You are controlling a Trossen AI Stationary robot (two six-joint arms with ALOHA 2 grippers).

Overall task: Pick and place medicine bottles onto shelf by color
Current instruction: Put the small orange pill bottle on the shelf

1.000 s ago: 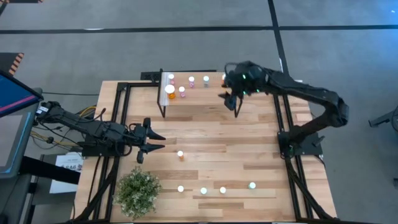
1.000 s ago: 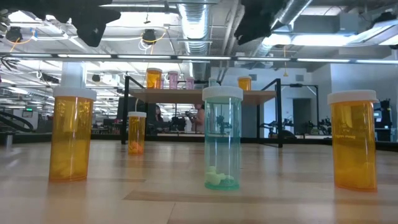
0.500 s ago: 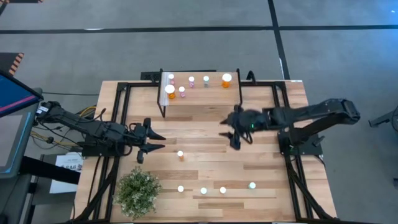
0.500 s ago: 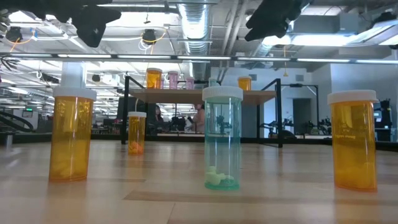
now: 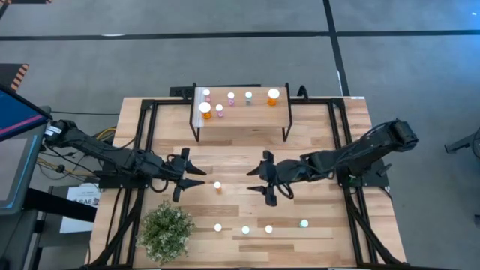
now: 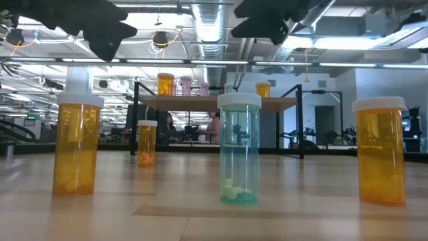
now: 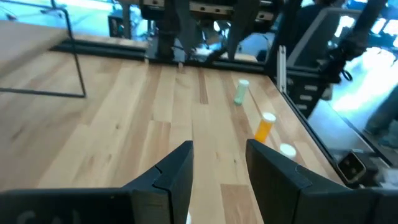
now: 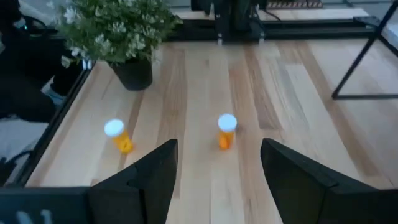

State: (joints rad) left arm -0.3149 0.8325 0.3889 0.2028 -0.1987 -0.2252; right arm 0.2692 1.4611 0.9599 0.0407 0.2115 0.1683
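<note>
Swinging off the shelf (image 5: pixel 241 112), your right gripper (image 5: pixel 262 178) now hangs empty, jaws wide open, with an orange bottle (image 8: pixel 226 130) ahead between them. Left gripper (image 5: pixel 187 174) sits half open beside it; expect the next pick.

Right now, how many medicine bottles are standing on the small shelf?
6 on the shelf: large orange bottle at its left front, a small one behind it, pink, pink, teal, and orange at the right. None seems hidden.
</note>
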